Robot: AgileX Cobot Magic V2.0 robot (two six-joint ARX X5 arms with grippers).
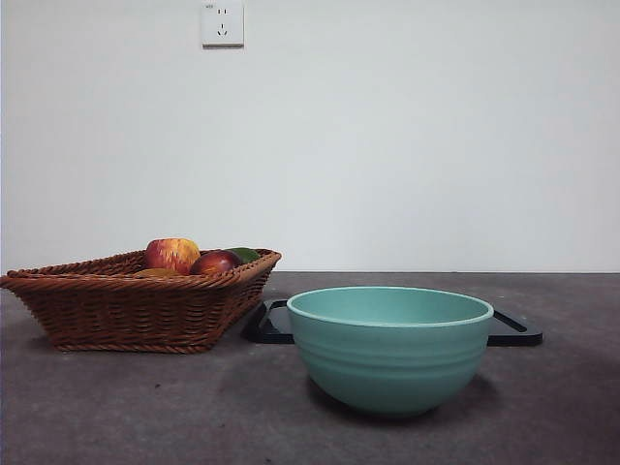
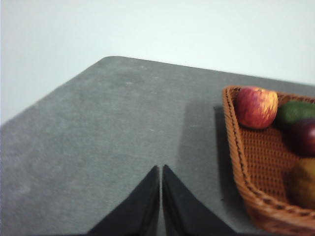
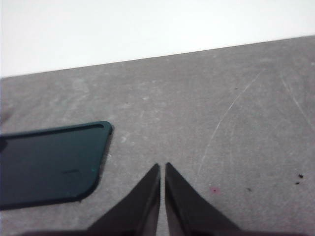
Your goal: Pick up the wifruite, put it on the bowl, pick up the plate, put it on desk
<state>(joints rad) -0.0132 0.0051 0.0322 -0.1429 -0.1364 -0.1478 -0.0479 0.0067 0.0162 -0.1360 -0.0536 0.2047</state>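
Left end effector [image 2: 161, 169] closed and empty above desk [image 2: 98, 137] beside basket [image 2: 236, 162]; wifruite [image 2: 302, 183] lies inside, probably light, firm, smooth: pinch gently across its middle.

Basket [image 1: 126, 310], apple [image 1: 172, 254], socket [image 1: 222, 23]

Hidden and cut off

The wifruite [image 2: 302, 183], off to the side of the left gripper [image 2: 161, 169], is blurred and clipped by the frame; the bowl [image 1: 389, 349] hides much of the tray [image 1: 513, 329].
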